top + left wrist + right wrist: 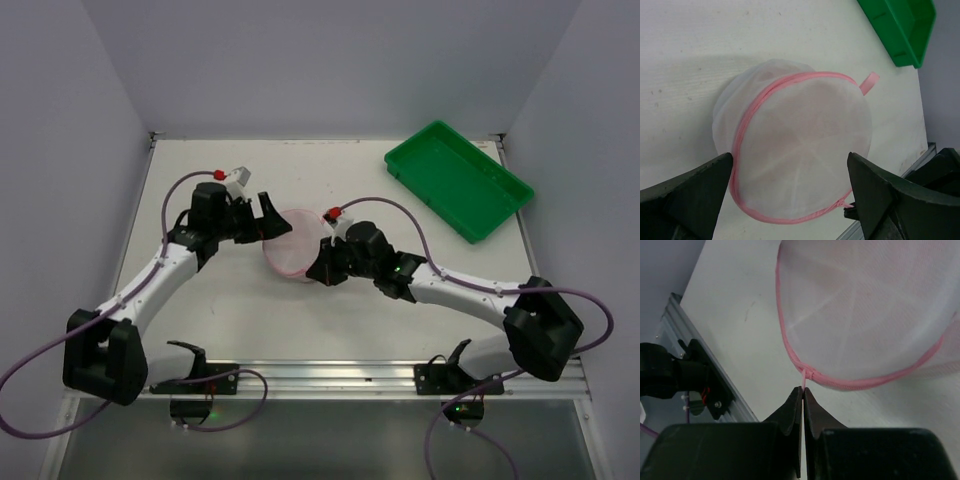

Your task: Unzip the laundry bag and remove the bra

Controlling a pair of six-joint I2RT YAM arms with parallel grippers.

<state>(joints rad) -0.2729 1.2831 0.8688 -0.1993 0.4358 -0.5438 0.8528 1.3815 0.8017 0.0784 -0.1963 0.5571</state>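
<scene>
The laundry bag (293,243) is a white mesh drum with pink zip trim, lying mid-table with its round lid facing up. In the left wrist view the laundry bag (795,145) fills the middle, zipped shut, with a faint pinkish shape inside that may be the bra. My left gripper (268,222) is open at the bag's left side, and its fingers (695,192) are both at the bag's far-left edge. My right gripper (318,270) is at the bag's near-right edge. In its wrist view the right gripper (803,389) is shut on the pink zip pull (804,376).
A green plastic tray (458,178) sits at the back right, also seen in the left wrist view (900,30). A pink hanging loop (870,82) sticks out of the bag's far side. The metal base rail (330,375) runs along the near edge.
</scene>
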